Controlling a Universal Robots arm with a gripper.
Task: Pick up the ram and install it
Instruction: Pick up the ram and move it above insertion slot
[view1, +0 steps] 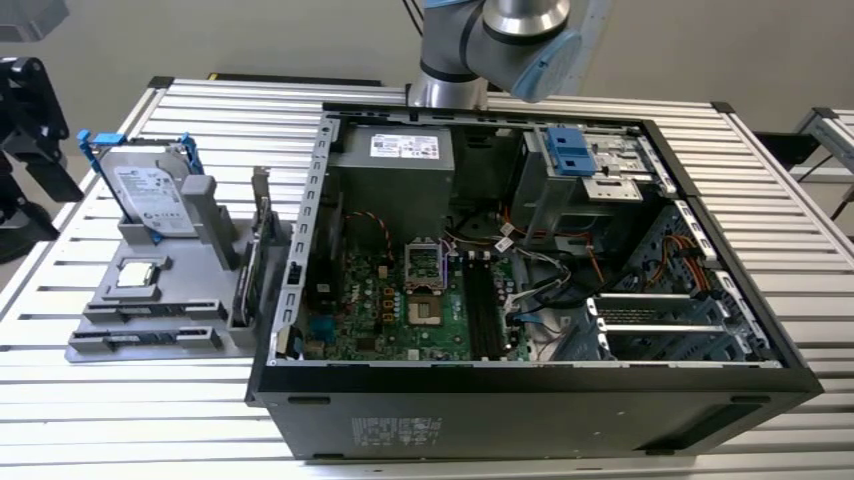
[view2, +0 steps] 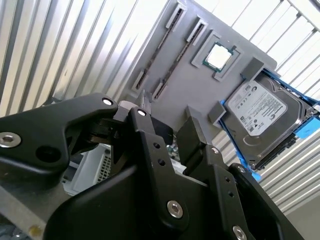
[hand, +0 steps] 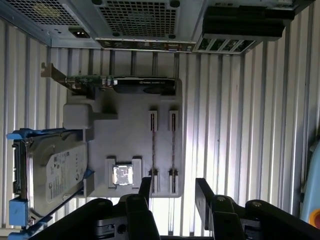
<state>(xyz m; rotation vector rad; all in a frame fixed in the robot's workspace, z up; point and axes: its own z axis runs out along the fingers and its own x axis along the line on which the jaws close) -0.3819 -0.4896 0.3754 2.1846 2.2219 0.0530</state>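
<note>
Gripper (hand: 174, 194) spread, empty, near seemingly slotted ram (hand: 153, 145).

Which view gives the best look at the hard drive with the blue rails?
The second wrist view: the hard drive faces the camera, silver label and blue rails plain. The exterior view shows it standing tilted in the grey holder; the first wrist view sees it at a slant.

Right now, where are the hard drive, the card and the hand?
hard drive (hand: 59, 171): first wrist view, on its silver label.
card (hand: 144, 84): first wrist view, on its dark long edge.
hand (hand: 173, 186): first wrist view, midway between its open fingertips.
</note>
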